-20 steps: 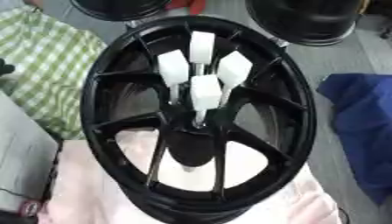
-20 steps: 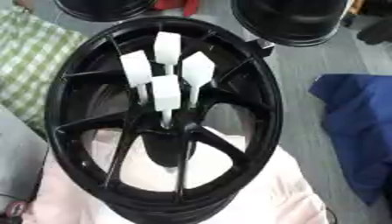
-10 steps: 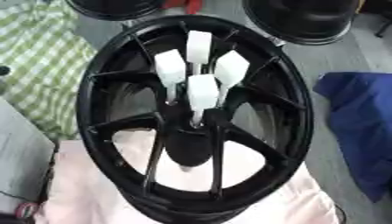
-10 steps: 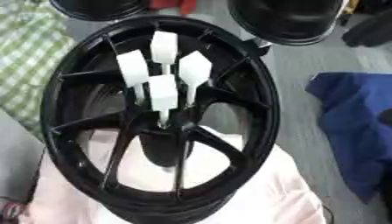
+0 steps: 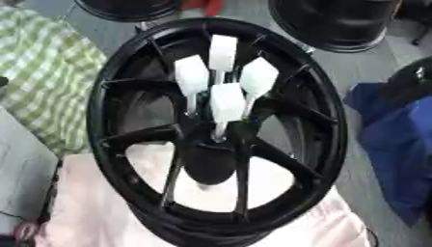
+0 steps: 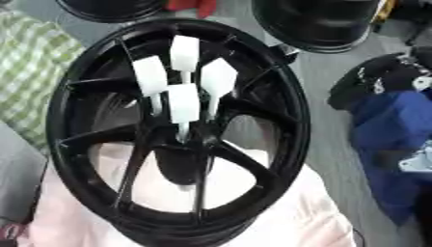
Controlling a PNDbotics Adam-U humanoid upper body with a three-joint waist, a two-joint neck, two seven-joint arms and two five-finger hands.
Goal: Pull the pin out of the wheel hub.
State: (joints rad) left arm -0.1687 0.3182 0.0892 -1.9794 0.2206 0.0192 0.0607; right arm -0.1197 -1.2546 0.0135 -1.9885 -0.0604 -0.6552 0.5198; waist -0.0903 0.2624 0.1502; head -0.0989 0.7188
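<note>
At the centre of the wheel hub (image 5: 215,130), four white-headed pins (image 5: 226,101) stood upright, stems downward; we saw only the right hand, so the left hand's nearness and fingers stayed unknown.

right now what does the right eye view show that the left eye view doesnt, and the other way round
Only the right eye view shows a silver-grey metal part against the blue cloth at the right edge, and more of the black right hand above that cloth. Only the left eye view shows a wider strip of the green checked cloth. Both share the black wheel, four white-headed pins standing in its hub, and the pink cloth beneath. Both show part of the right hand.
</note>
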